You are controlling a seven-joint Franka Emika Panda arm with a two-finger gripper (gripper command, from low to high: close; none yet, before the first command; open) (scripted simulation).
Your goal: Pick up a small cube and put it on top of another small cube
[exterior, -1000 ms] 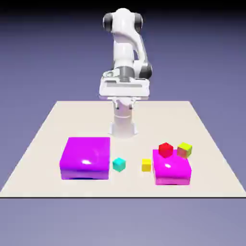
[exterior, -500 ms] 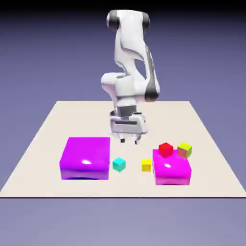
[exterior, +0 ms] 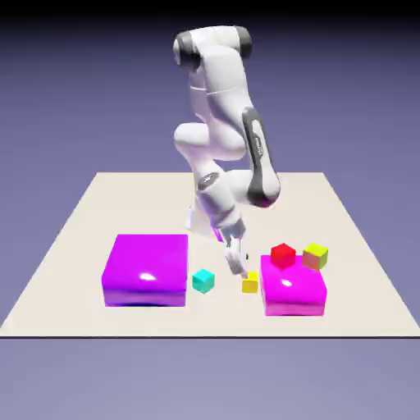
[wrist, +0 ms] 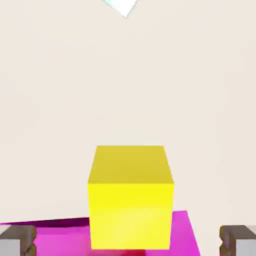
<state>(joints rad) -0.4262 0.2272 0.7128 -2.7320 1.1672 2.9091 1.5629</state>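
Ext. view: fixed, set high across the table, facing the arm [exterior: 221, 98]; whole tabletop [exterior: 74, 221] covered. Hand view: close-up, looking along the gripper [wrist: 128, 242]. Yellow cube [exterior: 249, 283] seen in both.

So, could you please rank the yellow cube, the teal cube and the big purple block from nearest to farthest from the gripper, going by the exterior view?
1. Yellow cube: just below the gripper.
2. Teal cube: toward the exterior view's left.
3. Purple block: farther left, beyond the teal cube.
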